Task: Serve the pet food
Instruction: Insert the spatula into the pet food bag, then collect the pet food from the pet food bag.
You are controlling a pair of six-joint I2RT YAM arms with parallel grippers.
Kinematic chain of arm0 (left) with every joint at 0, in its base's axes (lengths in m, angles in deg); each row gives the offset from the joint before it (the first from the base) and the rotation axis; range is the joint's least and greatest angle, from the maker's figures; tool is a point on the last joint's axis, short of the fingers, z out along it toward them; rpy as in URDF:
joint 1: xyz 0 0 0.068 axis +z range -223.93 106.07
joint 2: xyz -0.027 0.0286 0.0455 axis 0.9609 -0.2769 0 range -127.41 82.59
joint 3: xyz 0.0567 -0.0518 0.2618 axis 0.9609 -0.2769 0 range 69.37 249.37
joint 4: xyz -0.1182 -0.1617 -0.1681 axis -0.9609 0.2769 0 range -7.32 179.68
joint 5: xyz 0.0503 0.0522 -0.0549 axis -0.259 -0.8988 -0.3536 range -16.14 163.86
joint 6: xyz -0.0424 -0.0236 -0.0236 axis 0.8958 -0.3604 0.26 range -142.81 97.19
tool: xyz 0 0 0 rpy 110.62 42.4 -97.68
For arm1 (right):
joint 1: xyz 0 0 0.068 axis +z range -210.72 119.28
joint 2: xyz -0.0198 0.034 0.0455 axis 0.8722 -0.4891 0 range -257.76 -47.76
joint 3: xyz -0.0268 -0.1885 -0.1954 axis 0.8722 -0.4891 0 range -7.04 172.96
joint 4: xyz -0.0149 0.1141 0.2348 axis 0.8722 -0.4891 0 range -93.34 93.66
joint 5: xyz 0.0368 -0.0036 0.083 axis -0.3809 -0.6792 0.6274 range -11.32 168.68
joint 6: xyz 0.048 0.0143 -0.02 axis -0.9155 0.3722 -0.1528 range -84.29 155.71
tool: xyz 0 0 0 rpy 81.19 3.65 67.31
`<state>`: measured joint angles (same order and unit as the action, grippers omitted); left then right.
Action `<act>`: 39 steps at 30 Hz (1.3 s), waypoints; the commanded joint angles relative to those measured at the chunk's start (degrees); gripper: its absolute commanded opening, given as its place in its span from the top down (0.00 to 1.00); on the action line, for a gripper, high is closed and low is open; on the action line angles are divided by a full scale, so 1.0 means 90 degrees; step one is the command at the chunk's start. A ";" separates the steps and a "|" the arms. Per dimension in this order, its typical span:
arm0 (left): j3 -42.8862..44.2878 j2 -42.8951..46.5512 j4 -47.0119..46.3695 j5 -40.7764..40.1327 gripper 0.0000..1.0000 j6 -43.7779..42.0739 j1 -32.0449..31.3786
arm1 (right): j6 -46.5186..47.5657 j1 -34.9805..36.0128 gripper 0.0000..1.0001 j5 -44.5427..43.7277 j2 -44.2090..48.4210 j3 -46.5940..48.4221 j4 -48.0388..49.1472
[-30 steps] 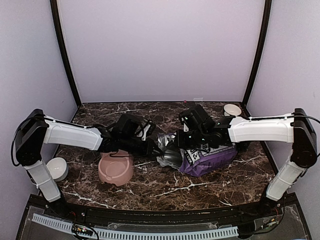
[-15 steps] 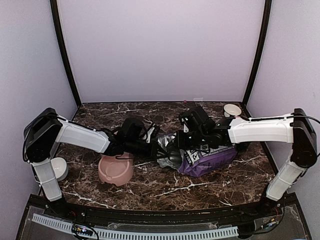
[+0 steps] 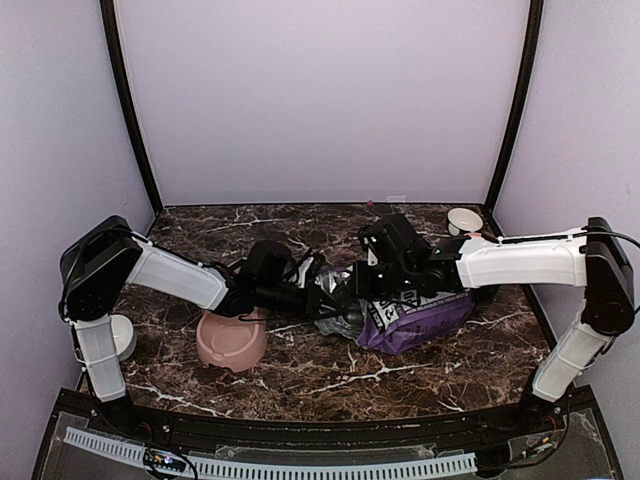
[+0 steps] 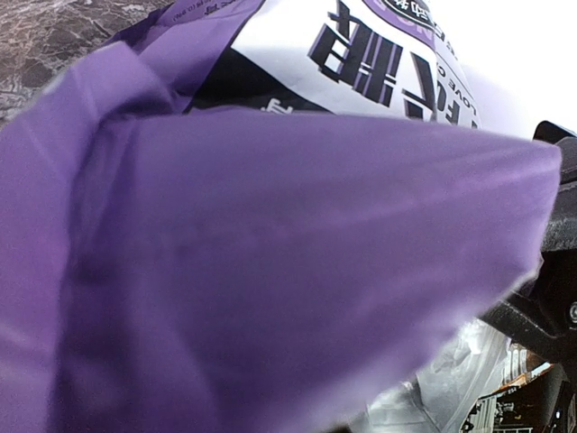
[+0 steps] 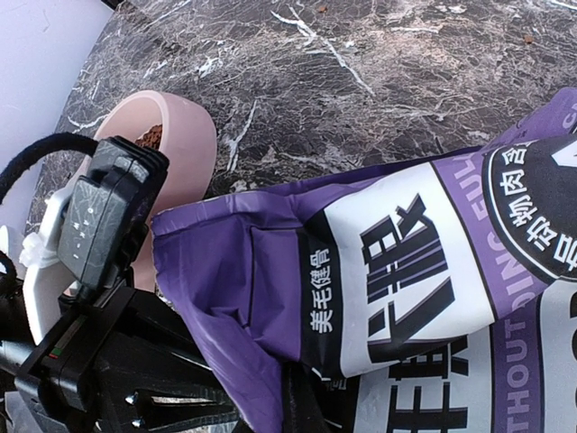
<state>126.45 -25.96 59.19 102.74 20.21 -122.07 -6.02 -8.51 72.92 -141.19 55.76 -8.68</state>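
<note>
Bag (image 3: 420, 318) being held mid-frame: left gripper (image 3: 318, 295) clamped on limp purple edge; right gripper (image 3: 352, 292) closed, hold unclear. Kibble (image 5: 151, 137) showing in bowl (image 5: 185, 135), upper left. Loose, light, spill-prone: best poured by bag corners.

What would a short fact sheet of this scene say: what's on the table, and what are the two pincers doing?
table: dark marble
bag: purple and white, lying on its side, right of centre
pink bowl: left of the bag
pet food: a little shows inside the pink bowl
white bowls: one by the left arm's base, one at the back right corner
left pincer: at the bag's mouth, grip hidden
right pincer: shut on the bag
</note>
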 commanded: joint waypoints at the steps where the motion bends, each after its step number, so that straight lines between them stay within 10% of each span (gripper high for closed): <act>1: 0.0022 -0.0209 -0.0192 0.0305 1.00 0.0090 -0.0032 | -0.0070 0.0029 1.00 -0.0004 0.0186 -0.0138 0.0027; 39: -0.0326 -0.0137 -0.0955 0.0402 1.00 0.0248 0.0154 | -0.0128 0.0025 1.00 -0.0214 0.0498 -0.0372 -0.0084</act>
<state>125.14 -29.55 49.86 106.44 22.38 -121.37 -6.59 -8.32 72.66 -139.28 53.47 -8.04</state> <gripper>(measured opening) 0.091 0.005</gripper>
